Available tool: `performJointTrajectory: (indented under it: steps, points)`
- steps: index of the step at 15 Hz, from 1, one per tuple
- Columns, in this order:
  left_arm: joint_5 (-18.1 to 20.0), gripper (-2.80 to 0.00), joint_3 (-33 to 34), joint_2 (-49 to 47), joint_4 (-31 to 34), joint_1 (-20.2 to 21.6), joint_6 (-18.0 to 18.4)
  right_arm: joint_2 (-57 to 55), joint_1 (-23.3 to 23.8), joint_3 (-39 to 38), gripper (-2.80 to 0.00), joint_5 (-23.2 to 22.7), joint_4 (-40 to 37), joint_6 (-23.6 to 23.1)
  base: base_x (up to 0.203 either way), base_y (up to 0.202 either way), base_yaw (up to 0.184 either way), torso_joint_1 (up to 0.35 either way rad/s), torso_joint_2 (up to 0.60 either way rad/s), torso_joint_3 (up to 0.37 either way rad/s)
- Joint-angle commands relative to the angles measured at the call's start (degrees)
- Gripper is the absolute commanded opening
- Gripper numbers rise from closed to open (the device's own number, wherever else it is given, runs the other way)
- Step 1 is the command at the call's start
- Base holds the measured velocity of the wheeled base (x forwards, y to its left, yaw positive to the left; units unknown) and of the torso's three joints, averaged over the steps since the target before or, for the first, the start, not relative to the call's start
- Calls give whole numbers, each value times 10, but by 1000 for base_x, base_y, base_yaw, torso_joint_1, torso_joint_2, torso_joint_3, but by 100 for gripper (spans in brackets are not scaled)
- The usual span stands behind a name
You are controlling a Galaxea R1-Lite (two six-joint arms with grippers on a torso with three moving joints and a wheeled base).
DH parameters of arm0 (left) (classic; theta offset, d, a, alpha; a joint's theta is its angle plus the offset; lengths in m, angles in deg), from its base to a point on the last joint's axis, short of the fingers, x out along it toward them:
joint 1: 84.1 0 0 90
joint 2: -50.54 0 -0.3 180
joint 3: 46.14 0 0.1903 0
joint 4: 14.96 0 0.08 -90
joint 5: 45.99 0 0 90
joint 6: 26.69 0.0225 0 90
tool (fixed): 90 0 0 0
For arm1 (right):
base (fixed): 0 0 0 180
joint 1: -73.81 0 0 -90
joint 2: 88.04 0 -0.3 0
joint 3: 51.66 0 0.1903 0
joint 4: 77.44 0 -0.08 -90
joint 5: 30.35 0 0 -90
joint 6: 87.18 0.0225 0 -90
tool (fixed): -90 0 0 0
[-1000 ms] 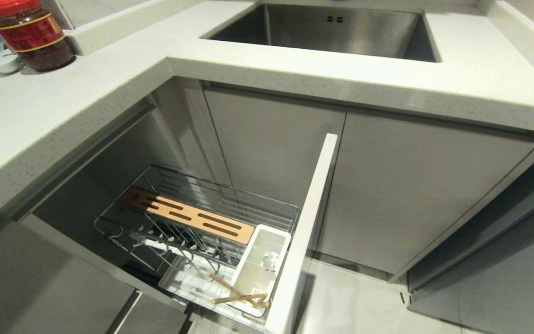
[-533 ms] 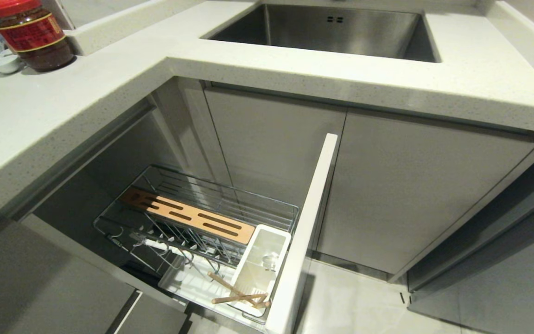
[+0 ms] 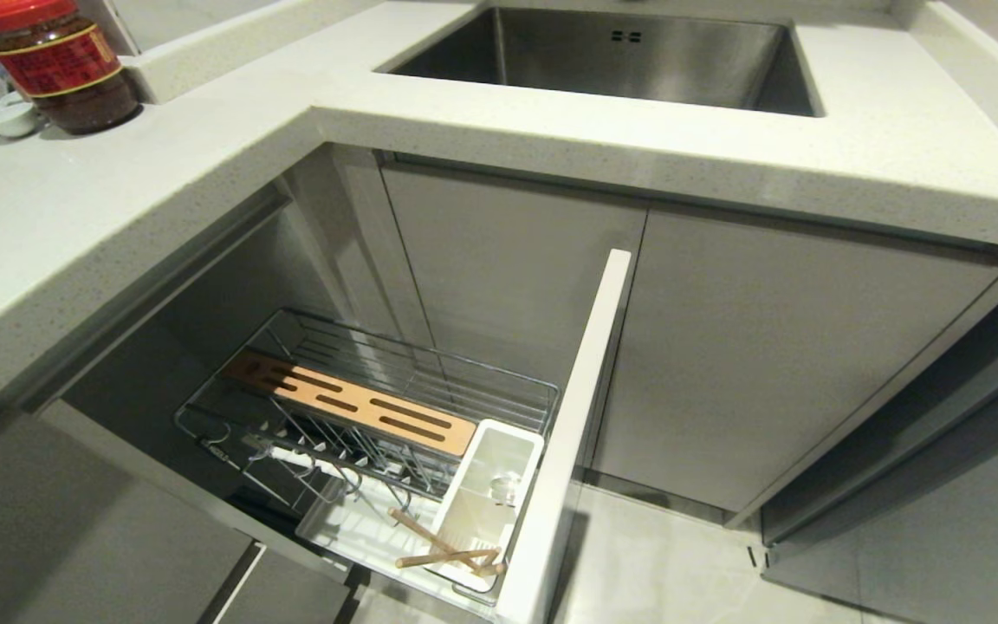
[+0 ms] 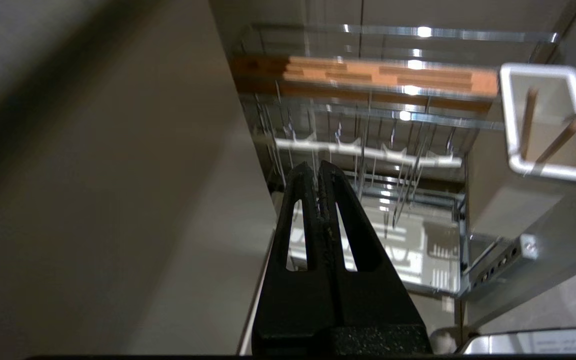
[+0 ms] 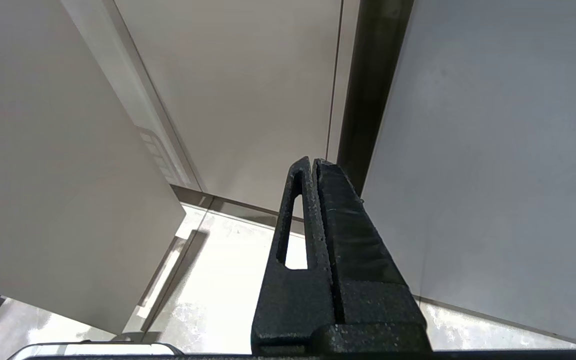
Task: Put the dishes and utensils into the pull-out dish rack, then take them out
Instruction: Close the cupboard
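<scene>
The pull-out dish rack (image 3: 360,407) stands open, wooden chopsticks (image 3: 443,548) in its near white bin, both grippers, left (image 4: 316,172) and right (image 5: 312,167), clenched empty, so unloading them likely comes next.

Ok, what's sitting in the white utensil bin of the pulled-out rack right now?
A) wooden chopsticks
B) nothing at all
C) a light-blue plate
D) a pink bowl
A: light-brown wooden chopsticks lean across the white utensil bin at the front of the pull-out dish rack; no plate or bowl shows in it.
</scene>
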Motion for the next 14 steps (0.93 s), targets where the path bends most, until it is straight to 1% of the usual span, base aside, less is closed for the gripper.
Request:
performJointTrajectory:
  steps: [1,3,5,9,14]
  points:
    - [5,-280,87,0,-86,0,-5,0,0,-15,-280,0,1,0,0,0,0,0,0,0]
    - [13,-280,84,0,-56,0,-30,0,0,-15,-280,0,1,0,0,0,0,0,0,0]
    - [10,-280,82,1,-56,0,-80,0,0,-15,-280,0,1,0,0,0,0,0,0,0]
    - [5,-280,83,1,-58,0,-86,0,0,-15,-280,0,1,0,0,0,0,0,0,0]
    - [3,-280,83,1,-59,0,-85,0,0,-15,-280,0,1,0,0,0,0,0,0,0]
